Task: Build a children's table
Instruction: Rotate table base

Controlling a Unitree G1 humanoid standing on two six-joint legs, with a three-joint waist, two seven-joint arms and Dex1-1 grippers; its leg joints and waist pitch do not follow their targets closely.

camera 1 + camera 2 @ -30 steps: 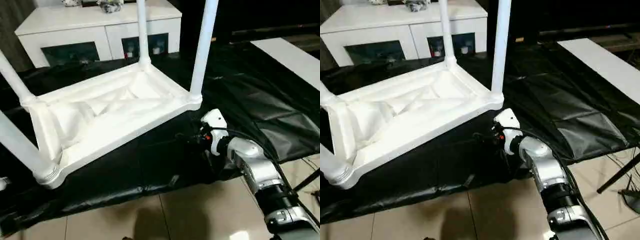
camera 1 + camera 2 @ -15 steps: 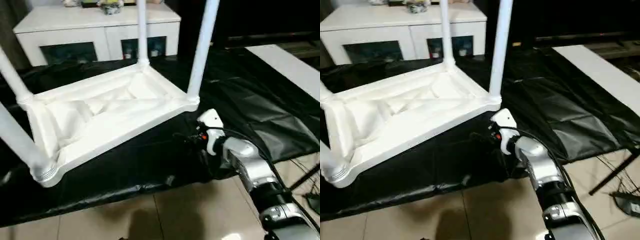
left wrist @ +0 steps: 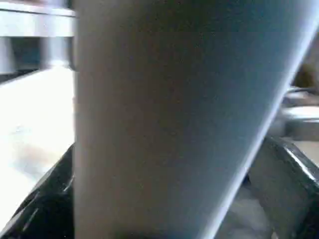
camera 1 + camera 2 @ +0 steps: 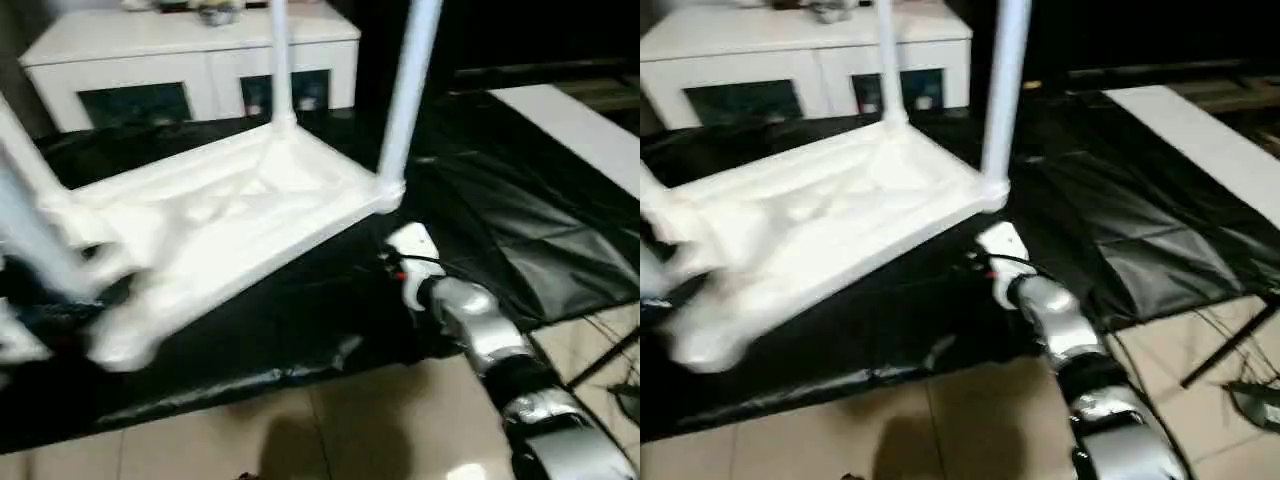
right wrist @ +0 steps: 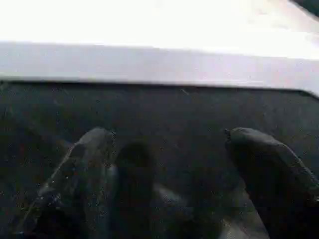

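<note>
At the left, a white leg point(image 3: 169, 119) stands between the two black fingers point(image 3: 279, 169) of the left gripper point(image 3: 164, 199), seen close in the left wrist view. The fingers are wide apart on either side of it, and whether they actually press on it I cannot tell. In the head views that near-left corner of the table is blurred.

The tabletop point(image 4: 250, 200) lies upside down on the black-covered surface point(image 4: 500, 200), and the far legs point(image 4: 405, 90) rise upright from its corner sockets. A white cabinet point(image 4: 190, 55) stands behind it.

At the right, the right gripper point(image 5: 169, 164) hangs low just beside the tabletop's near right rim. Its fingers are apart, with nothing between them, and they point at the rim's white edge over the black cover.

All the legs that show seem seated, so the step in hand looks like checking or pressing home the near-left leg, or preparing to turn the table over. Next, the left gripper would need to close firmly on that leg while the right takes the rim to steady it.
</note>
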